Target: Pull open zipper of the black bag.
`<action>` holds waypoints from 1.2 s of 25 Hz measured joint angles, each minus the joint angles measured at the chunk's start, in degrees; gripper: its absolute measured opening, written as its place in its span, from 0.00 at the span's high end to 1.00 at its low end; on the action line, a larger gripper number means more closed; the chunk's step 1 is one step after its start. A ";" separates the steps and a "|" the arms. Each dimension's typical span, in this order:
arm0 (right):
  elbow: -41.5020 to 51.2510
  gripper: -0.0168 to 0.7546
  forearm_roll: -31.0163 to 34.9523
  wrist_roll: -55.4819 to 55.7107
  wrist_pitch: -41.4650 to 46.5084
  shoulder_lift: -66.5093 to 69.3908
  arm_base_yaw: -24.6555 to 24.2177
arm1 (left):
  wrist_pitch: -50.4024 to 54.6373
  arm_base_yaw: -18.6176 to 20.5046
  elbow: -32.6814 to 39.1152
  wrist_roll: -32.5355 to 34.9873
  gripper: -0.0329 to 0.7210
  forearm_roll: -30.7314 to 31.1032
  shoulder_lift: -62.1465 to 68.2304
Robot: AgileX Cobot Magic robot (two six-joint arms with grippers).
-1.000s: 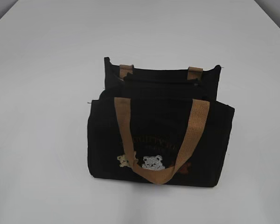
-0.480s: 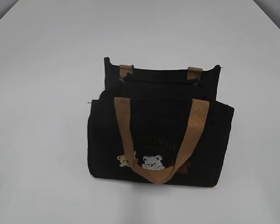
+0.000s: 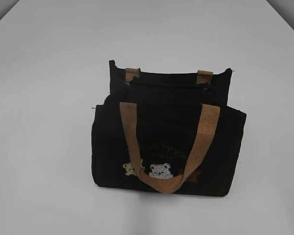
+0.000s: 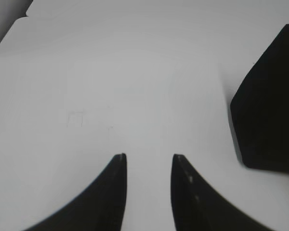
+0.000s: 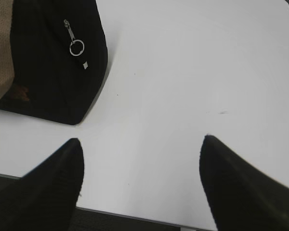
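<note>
Both pincers hover empty—left [image 4: 149,156] narrow, right [image 5: 142,139] wide.

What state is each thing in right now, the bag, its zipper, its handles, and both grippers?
black bag: upright on the white table, untouched.
zipper: looks closed along the top; silver pull and ring hang loose at the bag's end.
front handle: flopped down over the bag's front.
left gripper: partly open, empty, above bare table beside the bag.
right gripper: wide open, empty, near the pull's end.
</note>
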 joint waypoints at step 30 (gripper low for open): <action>0.00 0.23 -2.95 3.39 0.00 0.00 0.00 | 0.00 -1.48 0.00 0.00 0.64 -0.05 -0.06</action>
